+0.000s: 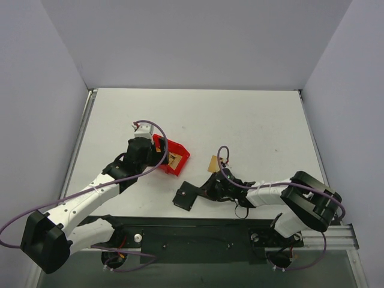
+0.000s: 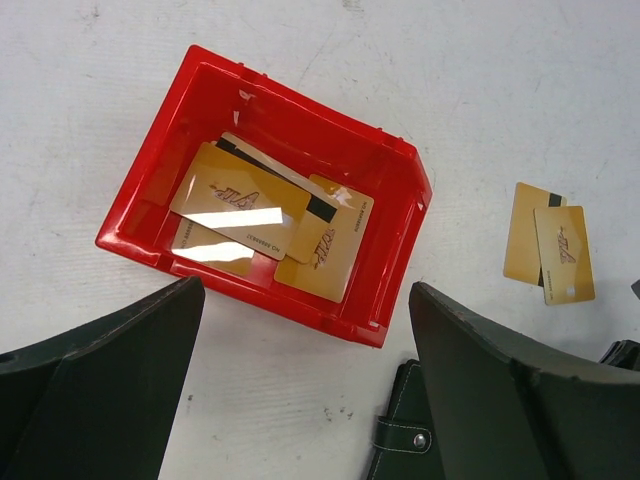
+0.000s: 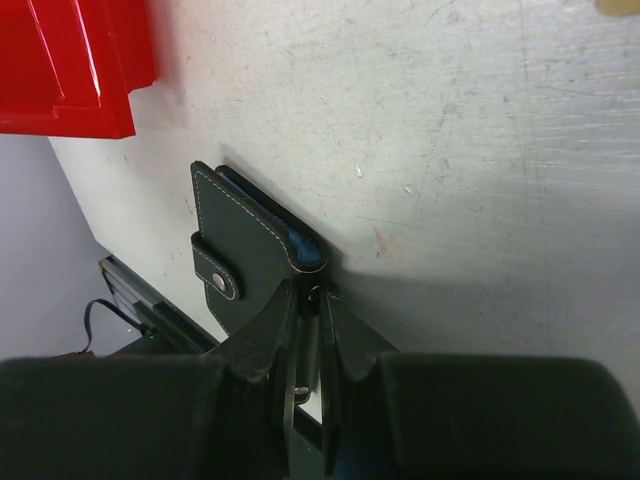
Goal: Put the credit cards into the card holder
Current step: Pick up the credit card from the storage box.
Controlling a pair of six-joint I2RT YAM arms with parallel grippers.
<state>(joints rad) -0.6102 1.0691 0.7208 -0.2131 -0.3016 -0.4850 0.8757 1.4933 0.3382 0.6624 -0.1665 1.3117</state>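
The credit cards are gold-tan. Several lie in the red bin (image 2: 402, 215), where the top card (image 2: 245, 205) lies face up. Two more cards (image 2: 550, 252) overlap on the table right of the bin; they also show in the top view (image 1: 214, 163). The card holder (image 1: 185, 197) is a black stitched wallet with a silver stud, lying folded near the front edge. My left gripper (image 2: 308, 290) is open and empty, hovering above the bin's near rim. My right gripper (image 3: 308, 292) is shut on the corner of the card holder (image 3: 245, 250), whose blue inside shows at the edge.
The red bin (image 1: 171, 156) sits left of centre under my left wrist. The black mounting rail (image 1: 198, 237) runs along the table's front edge, just in front of the card holder. White walls stand around the white table (image 1: 252, 120).
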